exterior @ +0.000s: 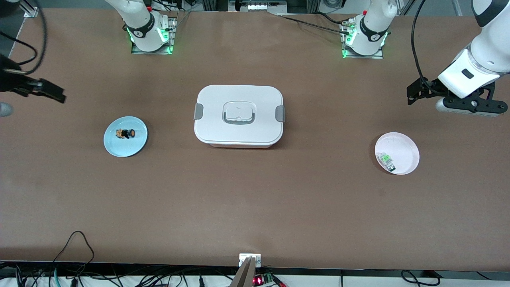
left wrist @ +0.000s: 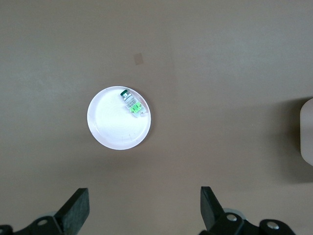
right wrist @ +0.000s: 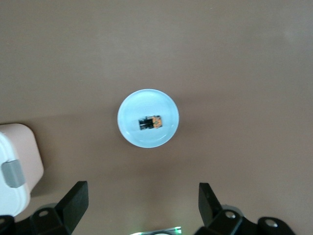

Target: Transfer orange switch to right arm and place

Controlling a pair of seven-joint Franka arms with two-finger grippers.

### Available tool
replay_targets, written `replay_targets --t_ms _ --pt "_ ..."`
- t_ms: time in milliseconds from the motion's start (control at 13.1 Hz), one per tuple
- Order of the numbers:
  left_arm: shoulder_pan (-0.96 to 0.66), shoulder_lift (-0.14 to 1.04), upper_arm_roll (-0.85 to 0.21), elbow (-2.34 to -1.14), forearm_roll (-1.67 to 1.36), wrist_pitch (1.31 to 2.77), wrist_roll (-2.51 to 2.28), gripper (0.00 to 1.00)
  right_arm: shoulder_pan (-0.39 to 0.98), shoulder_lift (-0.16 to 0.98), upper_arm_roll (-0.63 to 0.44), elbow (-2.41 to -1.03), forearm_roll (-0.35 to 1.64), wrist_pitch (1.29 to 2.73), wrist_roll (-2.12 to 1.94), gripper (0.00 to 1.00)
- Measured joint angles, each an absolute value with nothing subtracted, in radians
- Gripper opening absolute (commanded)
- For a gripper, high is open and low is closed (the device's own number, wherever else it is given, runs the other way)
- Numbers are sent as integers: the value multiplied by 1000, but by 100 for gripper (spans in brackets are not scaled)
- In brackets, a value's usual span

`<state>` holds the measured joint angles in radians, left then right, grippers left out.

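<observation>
Front view layout: white lidded box [exterior: 239,115] at table centre, between two plates.
Orange switch [exterior: 126,134]: lying on the blue plate [exterior: 119,147] toward the right arm's end of the table; also visible in the right wrist view [right wrist: 150,122].
Pink plate [exterior: 406,149]: toward the left arm's end, holding a green-and-clear part [exterior: 386,161].
Right gripper [right wrist: 139,205]: raised over bare table beside the blue plate, fingers spread wide, holding nothing.
Left gripper [left wrist: 144,208]: raised over bare table near the pink plate, fingers spread wide, holding nothing.
</observation>
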<state>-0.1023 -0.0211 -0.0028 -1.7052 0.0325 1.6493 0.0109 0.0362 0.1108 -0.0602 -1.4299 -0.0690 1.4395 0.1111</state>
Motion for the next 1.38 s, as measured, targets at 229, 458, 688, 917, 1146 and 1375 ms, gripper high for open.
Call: replay_targets --t_ms 229,458,688,917,1146,1375 --pt "-102 -21 -3 -1705 32 1649 11 100 34 113 -78 -1432 -69 1444 67 100" --pt "-102 -21 -3 -1705 32 1649 11 100 38 89 -80 -1464 -69 1466 60 100" --pt "-102 -21 -3 -1705 32 1649 11 100 37 17 -98 -1567 -69 1550 57 100" --pt "-102 -21 -3 -1705 32 1649 11 100 37 -24 -102 -1606 -68 1559 31 100" --pt "-102 -21 -3 -1705 32 1649 11 100 38 -24 -103 -1606 -68 1568 24 100" --pt "-102 -21 -3 -1705 32 1649 11 100 39 -25 -103 -1606 -68 1566 14 100"
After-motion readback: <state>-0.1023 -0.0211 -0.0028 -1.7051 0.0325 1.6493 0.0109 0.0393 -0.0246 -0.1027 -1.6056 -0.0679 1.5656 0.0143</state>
